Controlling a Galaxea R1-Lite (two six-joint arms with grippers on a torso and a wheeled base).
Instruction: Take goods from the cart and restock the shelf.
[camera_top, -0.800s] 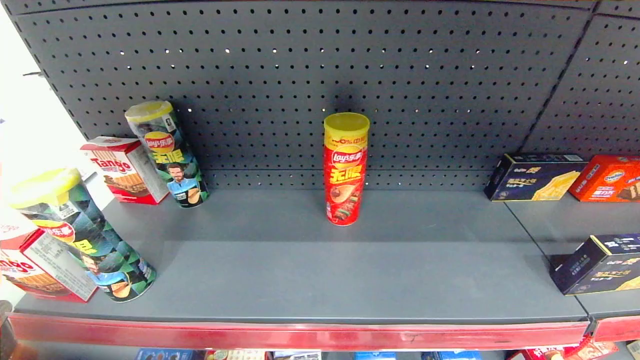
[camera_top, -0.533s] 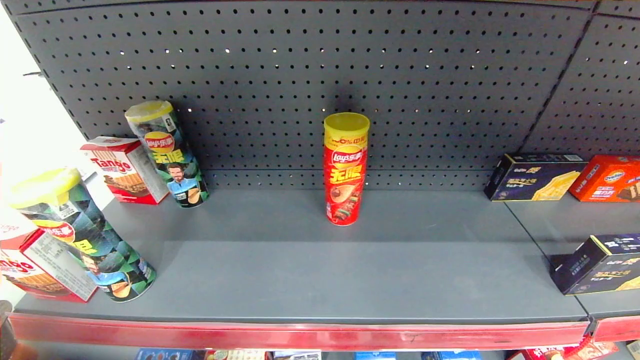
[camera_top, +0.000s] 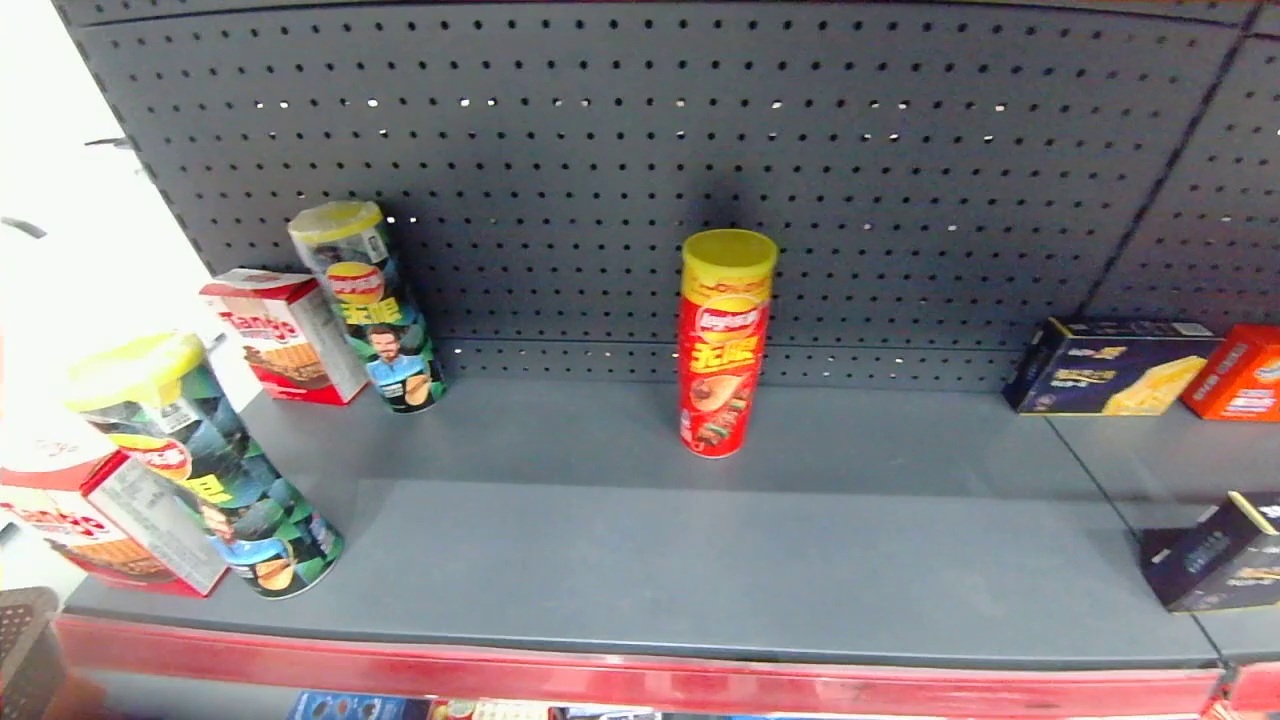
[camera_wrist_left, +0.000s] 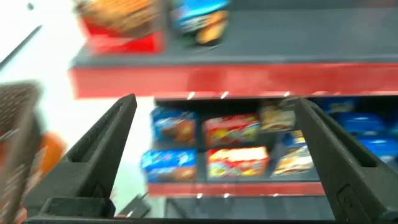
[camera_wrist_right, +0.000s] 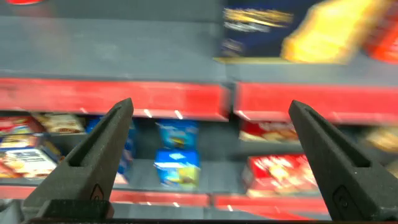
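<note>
A red chip can (camera_top: 722, 340) with a yellow lid stands upright at the back middle of the grey shelf (camera_top: 640, 560). Two green-patterned chip cans stand on the shelf's left, one at the back (camera_top: 368, 305) and one at the front (camera_top: 210, 465). My left gripper (camera_wrist_left: 211, 118) is open and holds nothing, facing the shelf's red front edge (camera_wrist_left: 249, 81) and the packets on the lower shelf (camera_wrist_left: 236, 146). My right gripper (camera_wrist_right: 211, 121) is open too, with nothing between its fingers, in front of the red shelf edge (camera_wrist_right: 124, 96).
Red wafer boxes (camera_top: 285, 335) (camera_top: 95, 525) stand beside the green cans. Dark blue boxes (camera_top: 1110, 365) (camera_top: 1215, 555) and an orange box (camera_top: 1240, 375) sit on the right. A pegboard wall (camera_top: 640, 180) backs the shelf. A dark basket corner (camera_top: 25, 650) shows at the lower left.
The whole head view has shifted, so the shelf goods appear further right: the camera has turned left. Nothing on the shelf has moved.
</note>
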